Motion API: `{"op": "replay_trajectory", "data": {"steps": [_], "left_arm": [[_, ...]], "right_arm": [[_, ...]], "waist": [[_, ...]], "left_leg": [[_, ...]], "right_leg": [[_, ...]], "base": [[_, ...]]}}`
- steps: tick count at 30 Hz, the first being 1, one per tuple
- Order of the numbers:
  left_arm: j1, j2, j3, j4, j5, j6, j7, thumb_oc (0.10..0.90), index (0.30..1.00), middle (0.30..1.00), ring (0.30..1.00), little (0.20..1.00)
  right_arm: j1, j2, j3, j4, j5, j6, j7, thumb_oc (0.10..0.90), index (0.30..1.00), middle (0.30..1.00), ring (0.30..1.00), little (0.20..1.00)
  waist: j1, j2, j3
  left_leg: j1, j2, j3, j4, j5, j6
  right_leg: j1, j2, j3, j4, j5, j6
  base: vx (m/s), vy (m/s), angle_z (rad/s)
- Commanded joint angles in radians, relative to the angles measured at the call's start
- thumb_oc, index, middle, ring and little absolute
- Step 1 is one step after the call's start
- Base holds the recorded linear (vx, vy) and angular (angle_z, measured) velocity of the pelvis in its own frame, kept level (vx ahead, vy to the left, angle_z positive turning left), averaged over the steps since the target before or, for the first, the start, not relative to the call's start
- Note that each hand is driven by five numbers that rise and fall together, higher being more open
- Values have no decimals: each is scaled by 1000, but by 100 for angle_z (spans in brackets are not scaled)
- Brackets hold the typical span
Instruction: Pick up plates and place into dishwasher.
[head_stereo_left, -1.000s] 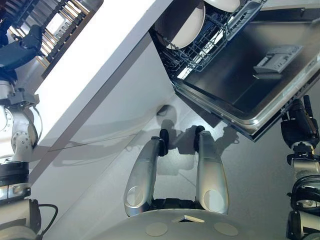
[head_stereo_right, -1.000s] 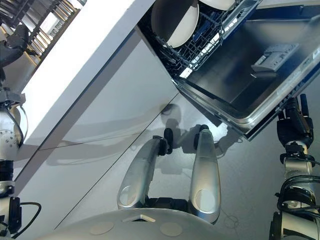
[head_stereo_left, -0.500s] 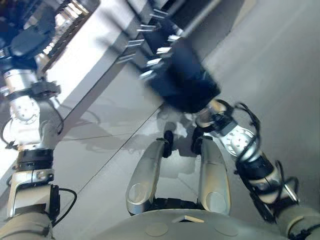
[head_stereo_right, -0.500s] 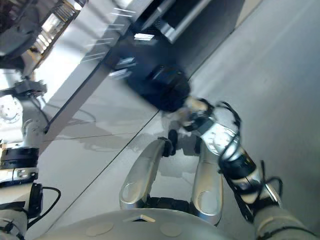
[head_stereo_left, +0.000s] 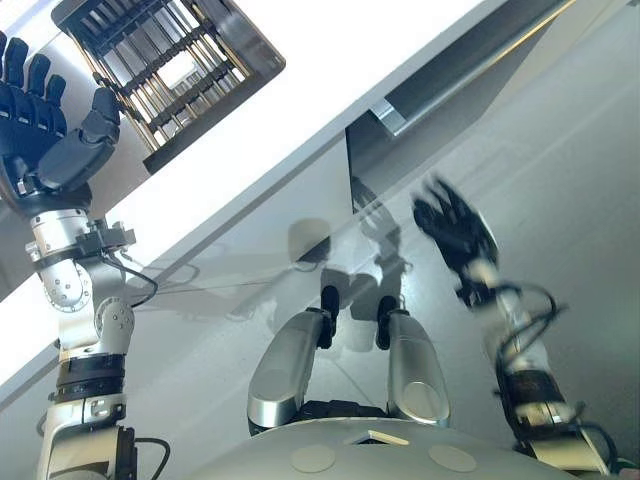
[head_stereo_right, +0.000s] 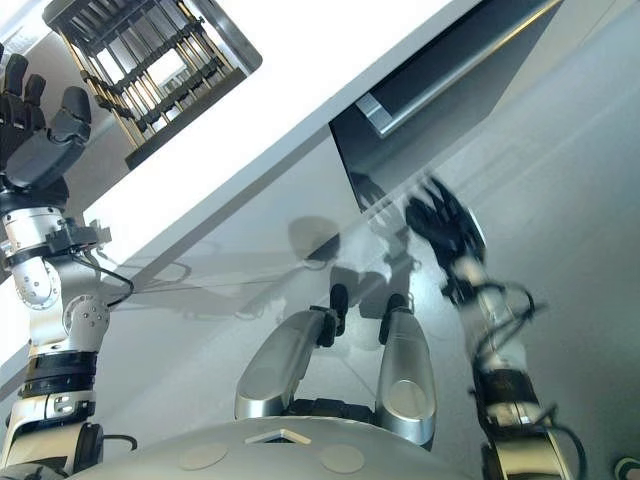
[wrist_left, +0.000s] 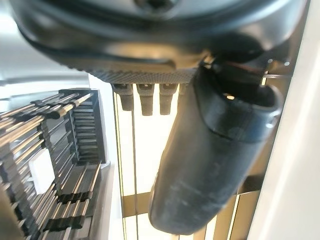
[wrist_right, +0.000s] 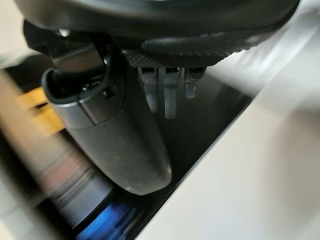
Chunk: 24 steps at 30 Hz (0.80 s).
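My left hand (head_stereo_left: 45, 130) is raised at the far left, open with straight fingers, beside a wire dish rack (head_stereo_left: 165, 60) that stands on the white worktop (head_stereo_left: 330, 90). The left wrist view shows its thumb (wrist_left: 210, 160) and straight fingers with nothing in them, the rack (wrist_left: 50, 150) just past them. My right hand (head_stereo_left: 455, 225) hangs in mid-air at centre right, blurred, fingers spread and empty. In front of it, under the worktop, is a dark appliance front with a silver bar handle (head_stereo_left: 450, 80). The right wrist view has the thumb (wrist_right: 115, 140) and straight fingers (wrist_right: 165, 90) holding nothing.
The worktop's edge runs slantwise across the view, with pale cabinet fronts (head_stereo_left: 250, 230) below it. Grey floor (head_stereo_left: 580, 180) lies open to the right of the right hand.
The open dishwasher door has been shut, so its plates are out of sight. My right hand came up from the lower right to the centre; my left hand stands higher and open.
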<state>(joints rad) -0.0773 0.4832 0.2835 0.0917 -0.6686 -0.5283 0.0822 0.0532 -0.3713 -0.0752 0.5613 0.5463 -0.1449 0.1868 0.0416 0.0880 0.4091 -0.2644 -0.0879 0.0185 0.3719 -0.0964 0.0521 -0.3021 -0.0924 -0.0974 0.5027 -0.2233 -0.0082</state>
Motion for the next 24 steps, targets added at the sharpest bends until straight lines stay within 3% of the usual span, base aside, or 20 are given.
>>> {"op": "replay_trajectory", "data": {"steps": [1,10,15,20,24], "left_arm": [[53,-36,-8,68,-3,-13,-32,800,900,900,900,900],[2,-33,1,172,-24,14,-59,800,900,900,900,900],[-27,-56,-13,228,-40,48,-50,800,900,900,900,900],[-34,-76,-16,271,-54,76,-64,800,900,900,900,900],[-33,-79,-12,297,-54,90,-77,800,900,900,900,900]], "right_arm": [[5,20,3,-45,-74,-197,41,800,900,900,900,900],[35,33,-40,311,-209,-164,-35,800,900,900,900,900],[22,36,-48,475,-270,-66,-61,800,900,900,900,900],[17,36,-21,576,-387,2,-33,800,900,900,900,900],[14,38,-6,612,-449,16,-30,800,900,900,900,900]], "waist": [[-39,-37,-62],[-47,-37,-185],[-42,-35,-246],[-34,-38,-291],[-30,-39,-309]], "left_leg": [[52,-15,-5,-88,-28,11],[192,-1,-34,-296,24,-21],[247,8,-31,-368,43,-33],[287,13,-18,-382,34,-39],[306,17,-11,-383,25,-40]], "right_leg": [[12,33,-39,-91,37,10],[188,67,-32,-322,82,39],[254,76,-39,-395,102,47],[308,78,-45,-448,112,50],[332,79,-48,-460,110,50]], "base": [[23,-61,-8],[-11,-50,3],[-28,-37,4],[-4,-8,5],[-1,-3,-1]]}}
